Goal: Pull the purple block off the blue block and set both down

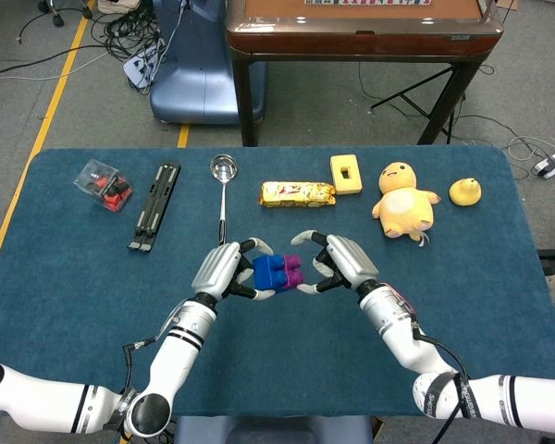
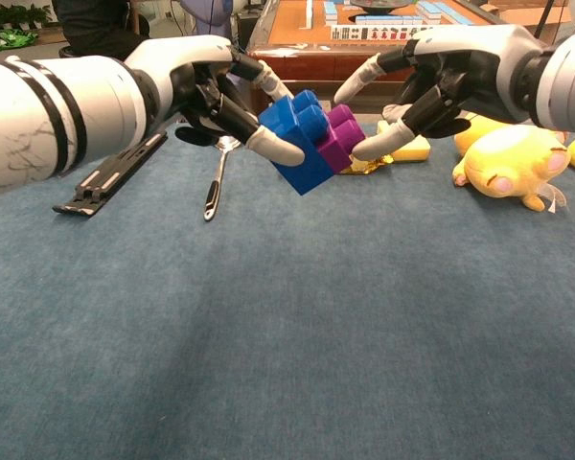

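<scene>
We see the blue block (image 1: pixel 269 271) and the purple block (image 1: pixel 292 270) still joined, held up off the table (image 1: pixel 74 305) near the centre of the head view. In the chest view the pair hangs in the upper middle of the frame, the blue block (image 2: pixel 297 139) to the left and the purple block (image 2: pixel 337 136) stuck to its right side, both tilted.

Our left hand (image 1: pixel 224 269) grasps the blue block, its fingers (image 2: pixel 273 146) wrapped over the block's front and top. Our right hand (image 1: pixel 338 261) comes in from the right of the frame with its fingers (image 2: pixel 381 142) curled toward the purple block; a fingertip touches its right face, but we cannot tell whether the hand truly grips it.

Along the upper part of the head view lie a small clear box (image 1: pixel 103 183) of red and black pieces at upper left, a black folded stand (image 1: pixel 155 205), a ladle (image 1: pixel 223 190), a gold wrapped bar (image 1: pixel 298 193), a yellow block (image 1: pixel 346 173), a yellow plush (image 1: pixel 405 200) and a small yellow duck (image 1: pixel 465 191) at upper right.
</scene>
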You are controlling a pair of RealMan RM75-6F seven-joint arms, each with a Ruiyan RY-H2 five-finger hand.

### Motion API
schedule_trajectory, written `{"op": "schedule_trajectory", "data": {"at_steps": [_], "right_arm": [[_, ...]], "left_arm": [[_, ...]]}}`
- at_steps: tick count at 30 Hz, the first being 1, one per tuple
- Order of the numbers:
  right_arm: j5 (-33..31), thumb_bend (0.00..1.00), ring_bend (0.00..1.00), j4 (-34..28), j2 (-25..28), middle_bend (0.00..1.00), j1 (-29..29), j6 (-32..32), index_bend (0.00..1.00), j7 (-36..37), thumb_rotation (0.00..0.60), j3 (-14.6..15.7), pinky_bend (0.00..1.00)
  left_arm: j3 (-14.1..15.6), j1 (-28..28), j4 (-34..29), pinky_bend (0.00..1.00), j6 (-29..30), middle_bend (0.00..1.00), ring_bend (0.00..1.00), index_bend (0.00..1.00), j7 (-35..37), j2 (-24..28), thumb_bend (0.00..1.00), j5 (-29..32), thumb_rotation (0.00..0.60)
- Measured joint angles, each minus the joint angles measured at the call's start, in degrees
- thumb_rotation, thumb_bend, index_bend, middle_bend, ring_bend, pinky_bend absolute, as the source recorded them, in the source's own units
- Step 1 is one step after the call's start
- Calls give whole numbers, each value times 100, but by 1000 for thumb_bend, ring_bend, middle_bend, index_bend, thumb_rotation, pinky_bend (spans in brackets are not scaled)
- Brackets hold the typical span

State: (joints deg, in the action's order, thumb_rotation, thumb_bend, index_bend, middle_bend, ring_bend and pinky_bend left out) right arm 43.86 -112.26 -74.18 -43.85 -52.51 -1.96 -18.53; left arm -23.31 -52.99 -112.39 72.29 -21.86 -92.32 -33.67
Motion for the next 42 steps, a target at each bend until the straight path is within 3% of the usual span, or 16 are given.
{"op": "schedule_trajectory", "data": {"at_steps": [7, 19, 25, 32, 37, 42], "right_arm": [[56, 0, 1000, 22, 119, 1000, -4, 394, 316, 396, 600, -13, 1000], [106, 0, 1000, 199, -96, 1000, -87, 291, 318, 505, 600, 30, 1000], [145, 1, 1000, 266, -220, 1000, -86, 190, 414, 572, 600, 32, 1000], [188, 175, 1000, 360, -336, 1000, -62, 119, 582, 682, 600, 21, 1000], [233, 247, 1000, 383, -315, 1000, -35, 148, 621, 726, 600, 41, 1000], [306, 252, 1000, 333, -187, 1000, 58, 136, 626, 776, 600, 73, 1000]], "left_arm": [[1, -2, 1, 1000, 14, 1000, 1000, 688, -38, -9, 0, -11, 600], [-3, -6, -28, 1000, -18, 1000, 1000, 688, -49, -17, 0, -20, 600], [13, 13, -41, 1000, -30, 1000, 1000, 688, -33, -11, 0, -34, 600], [48, 56, -2, 1000, -75, 1000, 1000, 688, 35, -4, 0, -59, 600], [87, 102, 45, 1000, -105, 1000, 1000, 688, 85, 9, 0, -83, 600], [165, 167, 114, 1000, -129, 1000, 1000, 688, 117, 38, 0, -111, 600]]}}
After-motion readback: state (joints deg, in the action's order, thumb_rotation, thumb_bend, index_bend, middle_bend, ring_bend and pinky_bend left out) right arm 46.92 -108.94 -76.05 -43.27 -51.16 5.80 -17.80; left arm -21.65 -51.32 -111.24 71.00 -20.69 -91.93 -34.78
